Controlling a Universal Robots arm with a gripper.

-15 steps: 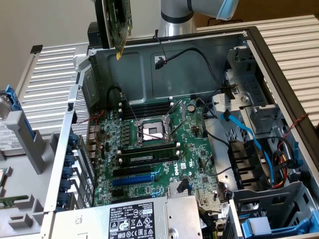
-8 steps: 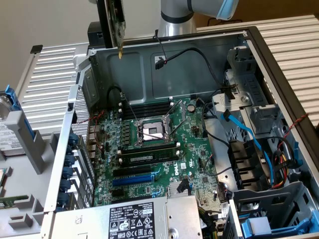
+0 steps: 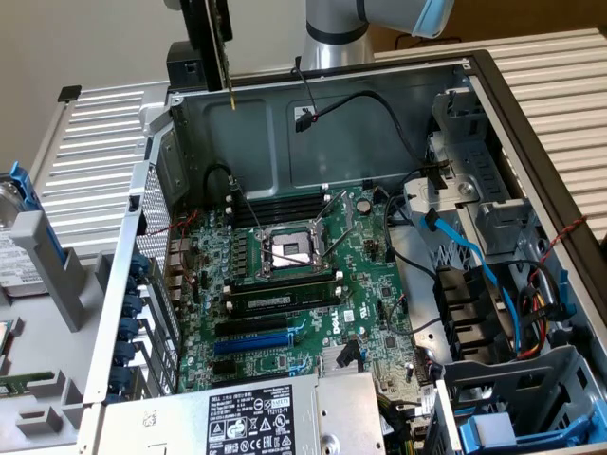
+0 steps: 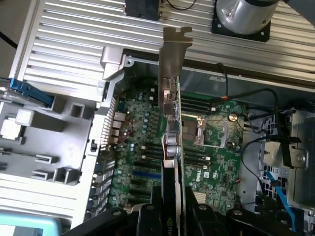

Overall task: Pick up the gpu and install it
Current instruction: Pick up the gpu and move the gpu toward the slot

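ribbed metal panels (image 3: 560, 57) lie around the open computer case (image 3: 379, 114). the gripper (image 4: 173, 216) is closed on the gpu (image 4: 172, 93), which hangs edge-on above the case. for a good installing, its gold edge (image 3: 232, 98) should be parallel to the blue slot (image 3: 251, 343) on the motherboard (image 3: 379, 284).

The arm (image 3: 332, 33) is showing a silver-grey cylindrical shell with a light blue joint cap (image 3: 432, 14). A black square plate (image 4: 241, 38) is edging its base, and the gripper (image 4: 175, 212) is showing black, angular fingers (image 4: 155, 202).
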